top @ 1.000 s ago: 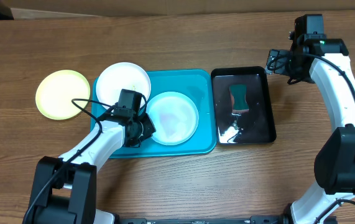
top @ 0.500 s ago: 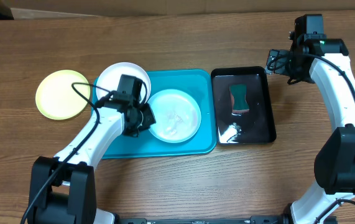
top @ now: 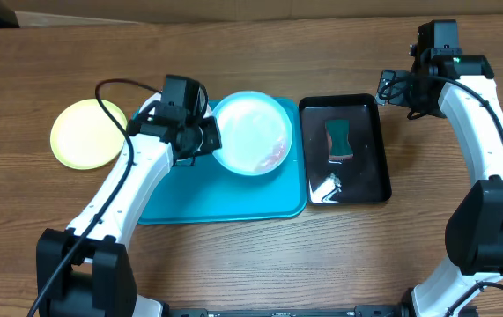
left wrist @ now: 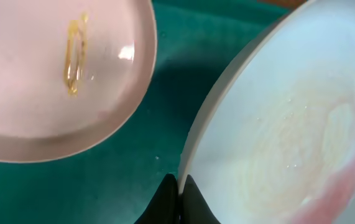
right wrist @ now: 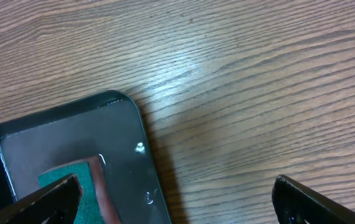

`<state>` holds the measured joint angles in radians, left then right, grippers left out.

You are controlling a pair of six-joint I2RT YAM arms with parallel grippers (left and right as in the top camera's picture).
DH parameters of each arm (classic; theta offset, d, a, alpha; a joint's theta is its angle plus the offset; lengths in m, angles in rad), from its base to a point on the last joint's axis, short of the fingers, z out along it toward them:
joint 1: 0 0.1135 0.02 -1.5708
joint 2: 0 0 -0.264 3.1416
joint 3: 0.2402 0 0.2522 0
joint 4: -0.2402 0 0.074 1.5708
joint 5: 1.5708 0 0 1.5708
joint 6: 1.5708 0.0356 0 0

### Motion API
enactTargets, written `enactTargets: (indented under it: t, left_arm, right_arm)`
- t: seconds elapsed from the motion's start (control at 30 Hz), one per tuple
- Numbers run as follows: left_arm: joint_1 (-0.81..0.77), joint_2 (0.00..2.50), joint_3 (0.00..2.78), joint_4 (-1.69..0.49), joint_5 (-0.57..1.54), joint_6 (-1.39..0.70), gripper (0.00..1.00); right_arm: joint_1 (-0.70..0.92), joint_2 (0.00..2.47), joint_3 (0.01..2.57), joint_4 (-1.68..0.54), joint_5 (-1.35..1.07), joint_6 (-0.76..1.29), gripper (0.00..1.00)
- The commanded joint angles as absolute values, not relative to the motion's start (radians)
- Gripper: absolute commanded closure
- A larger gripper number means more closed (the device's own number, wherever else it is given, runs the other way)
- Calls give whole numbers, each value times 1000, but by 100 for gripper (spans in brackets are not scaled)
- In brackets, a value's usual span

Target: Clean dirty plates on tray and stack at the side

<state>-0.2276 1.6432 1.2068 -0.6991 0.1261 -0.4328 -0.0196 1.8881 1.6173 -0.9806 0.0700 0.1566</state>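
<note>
My left gripper (left wrist: 179, 194) is shut on the left rim of the pale blue plate (top: 253, 132), which it holds tilted above the far right part of the turquoise tray (top: 233, 198). The plate's face (left wrist: 289, 124) looks wet, with a pinkish patch. The white plate (left wrist: 53, 81) lies in the tray's far left corner with a brown smear (left wrist: 73, 56) on it; my left arm covers most of it from above. The lime green plate (top: 88, 132) rests on the table left of the tray. My right gripper (top: 390, 88) hangs open beyond the black tray's far right corner.
A glossy black tray (top: 361, 180) stands right of the turquoise tray, with a green sponge (top: 339, 138) in it. In the right wrist view the black tray's corner (right wrist: 118, 102) and the sponge (right wrist: 65, 177) show below the open fingers (right wrist: 326, 199). Bare wooden table surrounds everything.
My left gripper has closed fully on the pale blue plate's rim, lifted it off the tray floor and carried it toward the tray's far right. The right arm has not moved.
</note>
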Motion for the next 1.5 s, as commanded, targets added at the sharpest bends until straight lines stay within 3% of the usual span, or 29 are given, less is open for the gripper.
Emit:
enactTargets:
  t: [0.0,0.5,1.13,1.47]
  left_arm:
    - [-266,1651,1288,-709,115,-391,96]
    - [-525,1651,1411,-704,-178,-393,96]
    - [-580,1651,1411,-631,-184,-430,96]
    - [-642,1651,1411,-578,-240,-416,96]
  right_arm:
    - [-22,1871,1629,-975,76,160,0]
    - [-22,1871,1629,-975,76,160,0]
    - [-29,1871,1629,-919,71,161,0]
    - [-347,1871,1629,-903,-263,244,0]
